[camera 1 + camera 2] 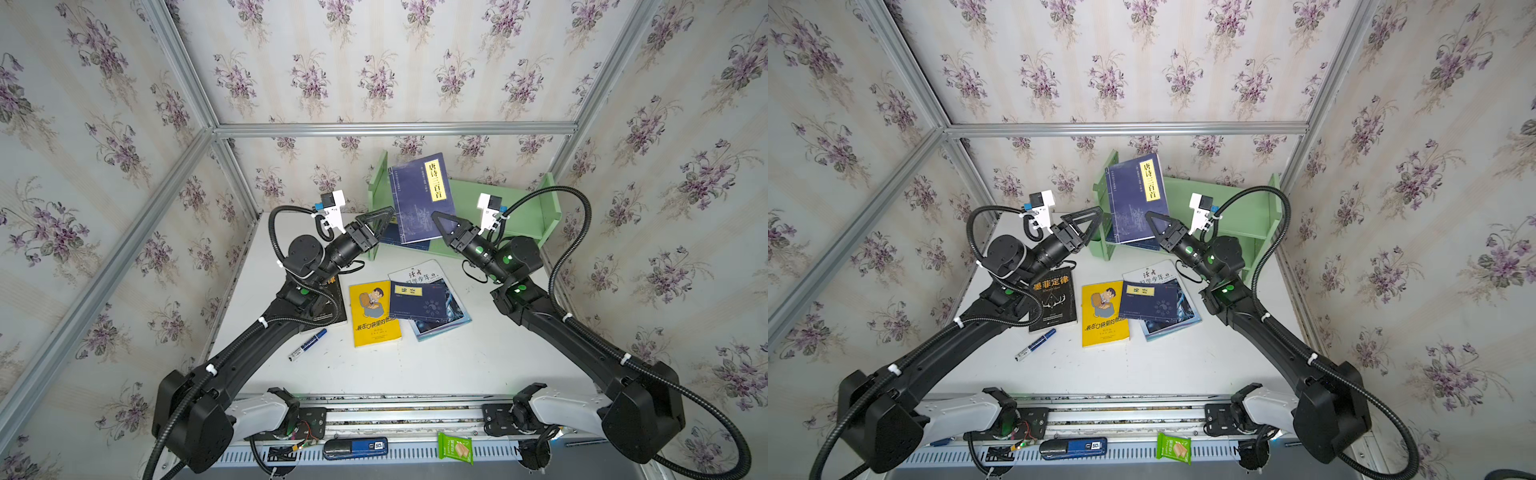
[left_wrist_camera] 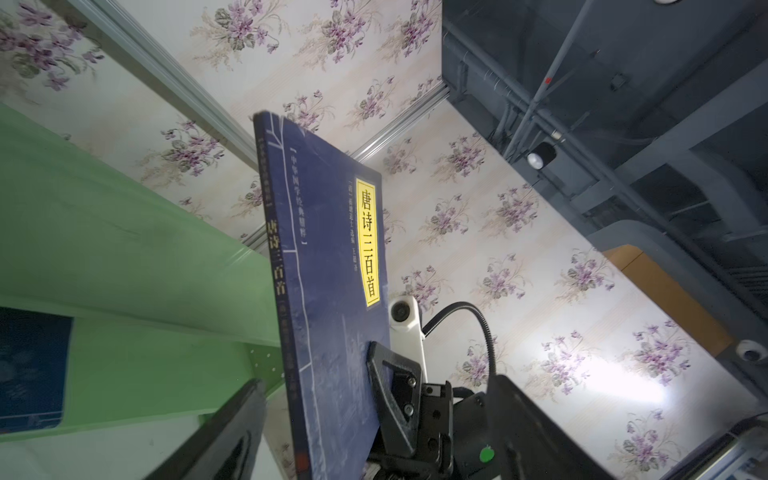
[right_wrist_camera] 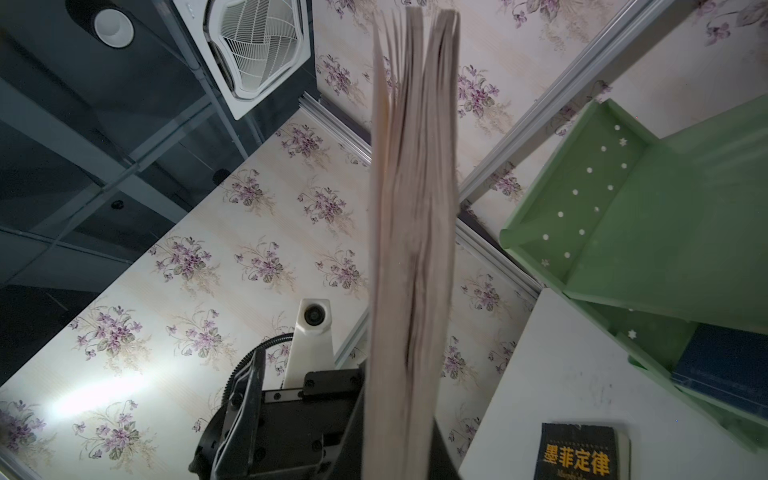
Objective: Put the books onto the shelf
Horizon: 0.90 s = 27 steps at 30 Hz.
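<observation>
Navy cover, yellow title strip: that navy book [image 1: 419, 195] stands upright in the upper centre of both top views, tipped slightly, right in front of the pale green shelf [image 1: 498, 195]. Your right gripper [image 1: 438, 220] has its fingers pressed together on the book's lower right corner. The left wrist view shows that pinch clearly on the cover's edge [image 2: 328, 270], and the right wrist view looks straight up the fanned page edges [image 3: 411, 228].

Your left gripper [image 1: 384, 224] is spread wide, sitting just beside the book's lower left, by the shelf's left end panel. You can't tell from these views whether a fingertip touches the spine. Nor can you tell whether the book's bottom edge rests on the lower tier or hangs just above it.

A second navy book [image 3: 723, 361] lies flat on the lower tier.

Down on the white table [image 1: 415, 365], centre of frame, four books wait. The black antler book [image 1: 1054, 301] sits partly under your left arm and the yellow cartoon book [image 1: 374, 311] lies to its right. The small navy book [image 1: 419, 301] lies on top of the white-blue swirl book [image 1: 415, 274] and overlaps the yellow one's corner.

The blue marker [image 1: 307, 344] lies lower left of the yellow cover. The green snack packet [image 1: 456, 448] is on the rail at the bottom edge.
</observation>
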Tool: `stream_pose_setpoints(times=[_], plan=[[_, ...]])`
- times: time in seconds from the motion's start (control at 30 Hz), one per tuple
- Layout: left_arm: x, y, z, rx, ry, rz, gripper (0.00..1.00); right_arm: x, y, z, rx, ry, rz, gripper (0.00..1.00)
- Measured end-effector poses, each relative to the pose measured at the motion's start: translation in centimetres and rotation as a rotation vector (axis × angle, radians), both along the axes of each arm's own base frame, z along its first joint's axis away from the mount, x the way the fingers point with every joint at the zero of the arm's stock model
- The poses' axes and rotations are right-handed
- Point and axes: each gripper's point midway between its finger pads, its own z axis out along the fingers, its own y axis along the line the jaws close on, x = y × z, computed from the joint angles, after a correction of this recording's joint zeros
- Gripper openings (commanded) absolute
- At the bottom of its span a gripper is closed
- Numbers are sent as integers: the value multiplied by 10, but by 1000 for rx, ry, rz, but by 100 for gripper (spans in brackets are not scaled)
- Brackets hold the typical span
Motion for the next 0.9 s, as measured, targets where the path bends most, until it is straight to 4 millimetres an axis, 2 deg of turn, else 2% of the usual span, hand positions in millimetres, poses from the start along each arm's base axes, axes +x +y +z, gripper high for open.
stream_pose_setpoints(times=[0.1,0.23,0.37,0.47,0.6,0.7,0.83,0.9], plan=[[1,4,0,100,-20,1,94,-7,-10,-12,-32,23,52,13],[10,4,-28,234,36,-40,94,-22,-18,-32,-44,76,147,14],[16,-2,-53,301,81,-113,93,-38,-17,-34,-43,72,225,14],[15,-8,-61,323,97,-159,92,-46,-13,-32,-43,59,281,14],[13,-15,-56,318,62,-220,80,-45,-8,-30,-32,64,338,13],[11,-21,-52,288,50,-266,65,-43,-5,-29,-22,65,371,13],[7,-24,-48,252,31,-307,40,-40,-2,-27,-10,66,395,14],[5,-25,-46,242,23,-319,32,-38,-1,-26,-9,62,401,14]])
